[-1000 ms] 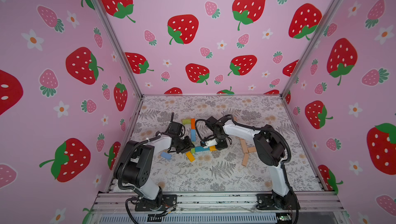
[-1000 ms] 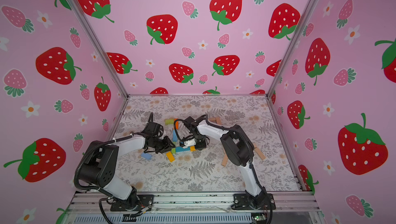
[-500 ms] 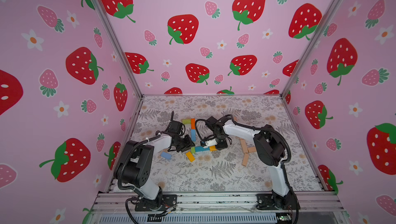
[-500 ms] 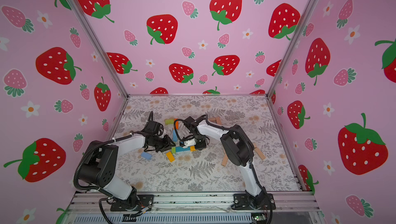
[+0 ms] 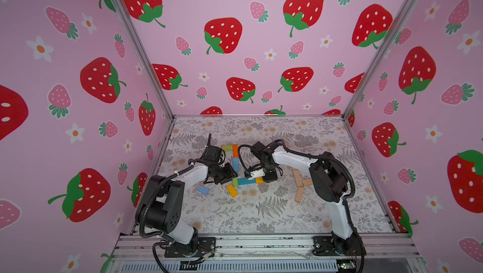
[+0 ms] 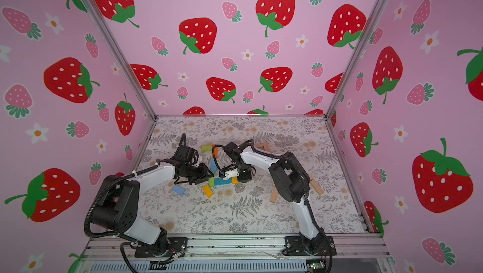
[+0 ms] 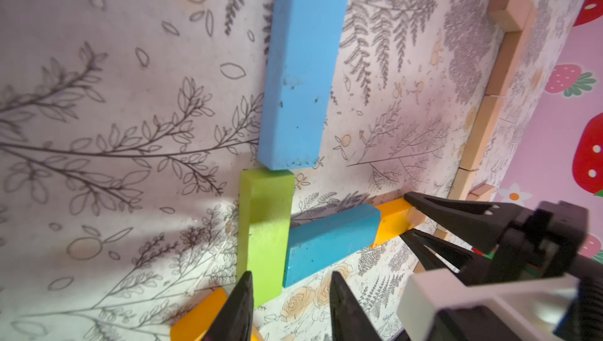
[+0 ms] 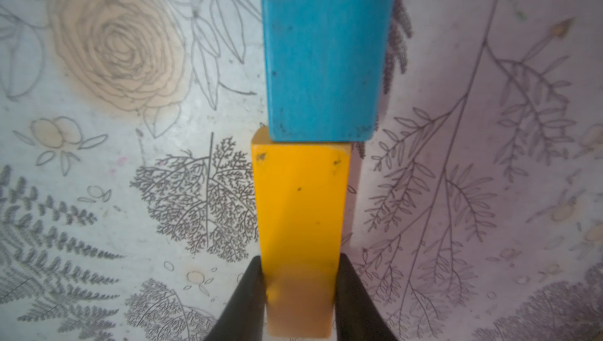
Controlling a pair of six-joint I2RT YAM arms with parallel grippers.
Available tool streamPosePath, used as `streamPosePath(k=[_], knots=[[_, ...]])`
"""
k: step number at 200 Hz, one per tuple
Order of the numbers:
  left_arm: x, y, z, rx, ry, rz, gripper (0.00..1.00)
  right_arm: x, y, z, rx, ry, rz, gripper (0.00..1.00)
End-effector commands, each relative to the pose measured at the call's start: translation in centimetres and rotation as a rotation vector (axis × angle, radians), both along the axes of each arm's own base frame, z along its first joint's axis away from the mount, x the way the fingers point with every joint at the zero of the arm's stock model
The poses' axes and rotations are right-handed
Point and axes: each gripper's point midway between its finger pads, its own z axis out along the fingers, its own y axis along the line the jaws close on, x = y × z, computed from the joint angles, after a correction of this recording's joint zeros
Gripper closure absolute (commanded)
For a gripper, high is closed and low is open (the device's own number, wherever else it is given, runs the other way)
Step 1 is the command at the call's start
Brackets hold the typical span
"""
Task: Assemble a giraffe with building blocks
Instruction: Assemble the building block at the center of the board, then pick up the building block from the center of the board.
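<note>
Grips slacken at mid-table: within the last second the right gripper has eased its jaws a little. Its fingers lie against both long sides of the yellow block, which rests flat on the floral surface. The left gripper has likewise spread slightly wider. Its tips now stand apart on either side of one end of the green block, with a gap on one side. In both top views the left arm has visibly shifted, lifting its gripper a little.
</note>
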Motion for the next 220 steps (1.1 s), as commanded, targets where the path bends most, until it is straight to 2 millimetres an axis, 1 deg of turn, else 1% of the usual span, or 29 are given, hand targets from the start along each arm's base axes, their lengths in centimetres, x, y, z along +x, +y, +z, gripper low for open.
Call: streamPosePath(k=[1,29,43,47,49,57,63,71,85,105,118,131,149,166,174,178,181,184,202,220], knots=[[0.7,0.2,3.3,0.011,-0.071,-0.005,0.58,0.3,0.3,1.0,0.022,-0.008,-0.006,0.61],[0.5,1.2,6.8,0.038,-0.134,0.004,0.56,0.3,0.3,1.8,0.039,-0.023,-0.012,0.54],[0.3,2.0,8.5,0.058,-0.166,0.019,0.55,0.4,0.4,2.7,0.059,-0.039,-0.021,0.49],[0.2,2.2,9.0,0.063,-0.173,0.024,0.54,0.4,0.5,3.0,0.067,-0.046,-0.025,0.49],[0.2,2.3,9.3,0.064,-0.179,0.027,0.54,0.4,0.5,3.2,0.070,-0.049,-0.028,0.45],[0.0,2.9,10.2,0.076,-0.193,0.039,0.53,0.5,0.6,4.0,0.088,-0.061,-0.037,0.37],[-0.2,3.5,10.9,0.089,-0.205,0.051,0.52,0.5,0.6,4.6,0.103,-0.070,-0.044,0.29],[-0.5,4.3,11.7,0.103,-0.216,0.067,0.51,0.5,0.7,5.6,0.128,-0.086,-0.054,0.23],[-1.0,5.8,12.9,0.126,-0.232,0.103,0.48,0.3,0.7,7.3,0.170,-0.111,-0.074,0.17],[-1.9,8.4,13.5,0.182,-0.234,0.163,0.40,0.1,0.4,9.9,0.239,-0.157,-0.120,0.16],[-2.6,10.0,13.0,0.219,-0.210,0.201,0.34,0.0,0.1,11.5,0.286,-0.187,-0.176,0.14],[-3.3,11.4,12.2,0.258,-0.175,0.236,0.25,0.1,-0.3,12.9,0.319,-0.211,-0.270,0.11],[-4.4,13.1,10.4,0.308,-0.117,0.281,0.21,0.5,-1.0,14.3,0.343,-0.245,-0.417,0.11],[-5.2,14.2,8.5,0.338,-0.069,0.328,0.18,-0.2,-1.4,14.5,0.347,-0.261,-0.503,0.08],[-5.5,14.4,7.7,0.338,-0.047,0.344,0.17,-0.6,-1.4,14.5,0.356,-0.273,-0.527,0.08],[-5.6,15.0,7.2,0.363,-0.039,0.364,0.17,-1.0,-1.4,14.5,0.361,-0.275,-0.538,0.08],[-5.8,15.0,6.8,0.366,-0.029,0.370,0.17,-1.3,-1.5,14.4,0.361,-0.275,-0.545,0.08],[-5.8,15.1,6.4,0.365,-0.021,0.377,0.17,-1.2,-1.1,14.7,0.388,-0.287,-0.555,0.08],[-6.2,15.2,4.5,0.360,0.018,0.412,0.17,-1.9,-0.7,15.1,0.465,-0.299,-0.627,0.09],[-6.4,15.4,2.8,0.365,0.058,0.444,0.17,-2.2,-0.7,15.5,0.525,-0.295,-0.717,0.10]])
